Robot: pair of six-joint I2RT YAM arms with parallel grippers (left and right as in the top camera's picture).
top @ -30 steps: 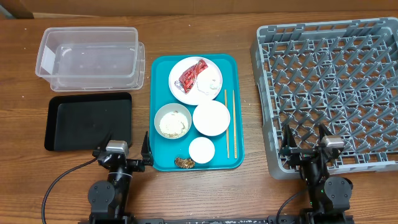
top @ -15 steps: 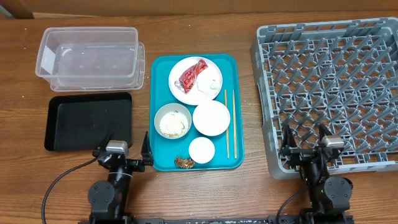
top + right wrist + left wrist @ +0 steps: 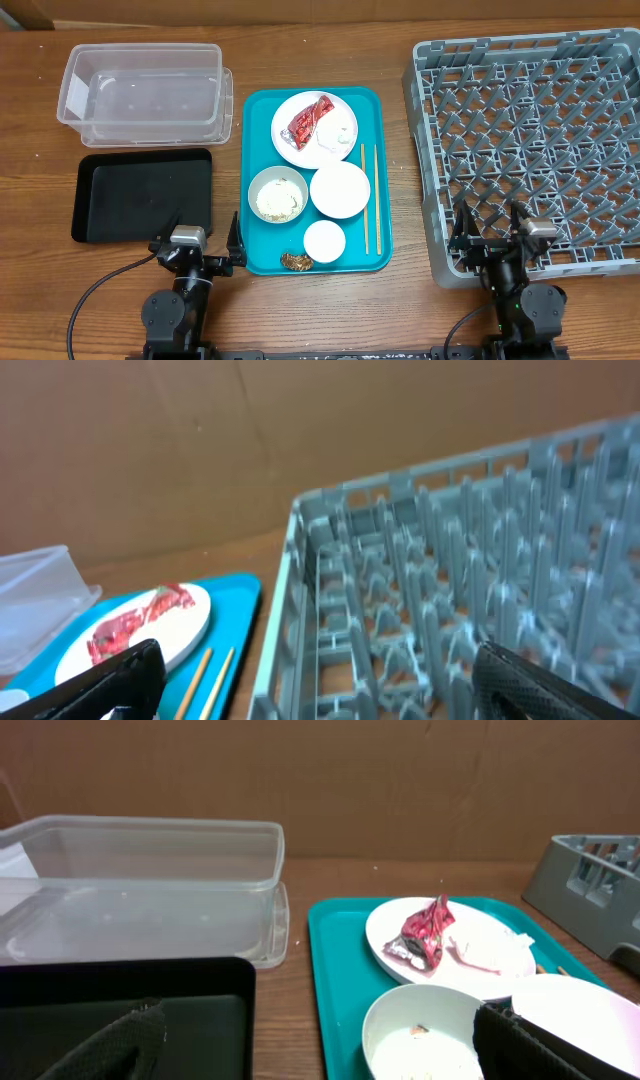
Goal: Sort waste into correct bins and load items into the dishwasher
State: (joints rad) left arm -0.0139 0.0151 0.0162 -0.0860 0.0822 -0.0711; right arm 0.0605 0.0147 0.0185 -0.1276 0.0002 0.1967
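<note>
On the teal tray (image 3: 262,110) a plate (image 3: 296,142) carries a red-and-white wrapper (image 3: 310,122) and a white tissue (image 3: 338,135). Below it are a bowl of rice grains (image 3: 278,195), an empty bowl (image 3: 340,189), a small cup (image 3: 324,241), a brown lump (image 3: 297,262) and wooden chopsticks (image 3: 369,198). The clear tub (image 3: 145,95) and black tray (image 3: 143,195) lie to the left, the grey rack (image 3: 535,150) to the right. My left gripper (image 3: 197,241) stands open at the black tray's near edge. My right gripper (image 3: 490,232) is open over the rack's near-left corner. Both are empty.
The left wrist view shows the wrapper (image 3: 425,930) on its plate, the rice bowl (image 3: 425,1040) close to my right-hand finger, and the tub (image 3: 140,880) behind. In the right wrist view the rack (image 3: 470,560) fills the right, with the chopsticks (image 3: 205,680) at the lower left.
The right wrist has moved down very slightly. Nothing on the table has moved, and both grippers remain open.
</note>
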